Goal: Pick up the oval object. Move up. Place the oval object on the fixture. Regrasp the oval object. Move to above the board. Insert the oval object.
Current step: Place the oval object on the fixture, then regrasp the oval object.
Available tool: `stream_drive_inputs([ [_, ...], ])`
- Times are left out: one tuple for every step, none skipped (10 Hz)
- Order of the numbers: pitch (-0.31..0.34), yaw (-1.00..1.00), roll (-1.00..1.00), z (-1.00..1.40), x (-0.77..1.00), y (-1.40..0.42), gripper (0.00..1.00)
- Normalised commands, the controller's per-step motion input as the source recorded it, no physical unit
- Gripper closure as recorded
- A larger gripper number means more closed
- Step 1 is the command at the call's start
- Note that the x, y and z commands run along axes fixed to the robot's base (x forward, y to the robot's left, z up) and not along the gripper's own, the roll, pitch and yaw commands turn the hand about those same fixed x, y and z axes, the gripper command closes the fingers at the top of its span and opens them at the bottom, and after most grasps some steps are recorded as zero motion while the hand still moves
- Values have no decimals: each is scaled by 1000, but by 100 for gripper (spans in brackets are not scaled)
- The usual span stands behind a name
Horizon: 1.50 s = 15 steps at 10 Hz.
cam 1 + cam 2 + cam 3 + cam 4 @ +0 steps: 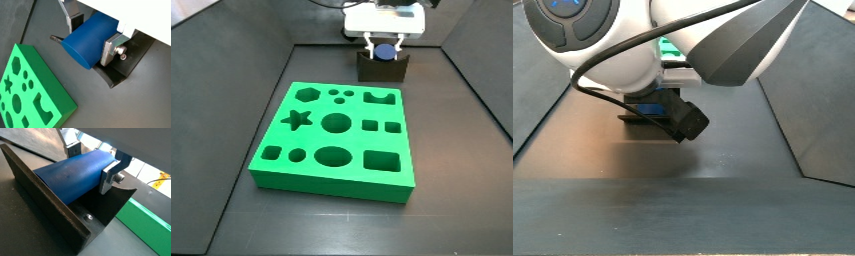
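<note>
Gripper (pixel 90 160) is sitting low over the fixture (pixel 53 213), its silver fingers (pixel 112 173) pinching the blue oval peg (pixel 70 175) from either side. In both wrist views the peg is lying on its side between the plates, its rounded end face pointing away from the wrist.

In a wrist view the gripper (pixel 93 35) is clamping the peg (pixel 90 42) with one finger plate (pixel 110 50) pressed flat against its flank; the fixture (pixel 113 75) is showing dark just under and behind the peg. Whether the peg is actually resting in the notch or hovering just above it, cannot tell.

Green board (pixel 30 92) is lying flat on the dark floor (pixel 127 110), off to one side of the gripper and apart from the fixture; in the other wrist picture only a green edge (pixel 143 225) is showing past the fixture wall.

Side view: gripper (pixel 384 44) is hanging at the far end of the work area, directly over the fixture (pixel 382 70), peg (pixel 384 47) visible as a small blue spot between the fingers. Board (pixel 334 140) is lying nearer the camera than the gripper, close to the fixture but not touching.

Other side view: arm body (pixel 660 40) is blocking most of the scene; a sliver of blue (pixel 647 104) is showing under the wrist
</note>
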Motion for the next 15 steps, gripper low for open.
stream_drive_inputs([
  [0,0,0,0,0,0,0],
  [37,14,21,1000,0,0,0],
  [38,16,21,1000,-2,-1,0],
  [44,13,29,1000,-22,2,0],
  [42,7,35,1000,-30,2,0],
  [44,2,38,1000,-35,4,0],
  [52,-6,33,857,-36,9,0],
  [56,-11,33,664,-31,10,0],
  [57,-16,36,466,-30,9,0],
  [57,-23,40,202,-29,10,0],
  [50,12,1000,916,-120,-785,0],
  [50,12,1000,866,-108,-755,0],
  [40,12,1000,754,-111,-633,0],
  [30,11,1000,496,-110,-418,0],
  [27,11,1000,279,-80,-248,0],
])
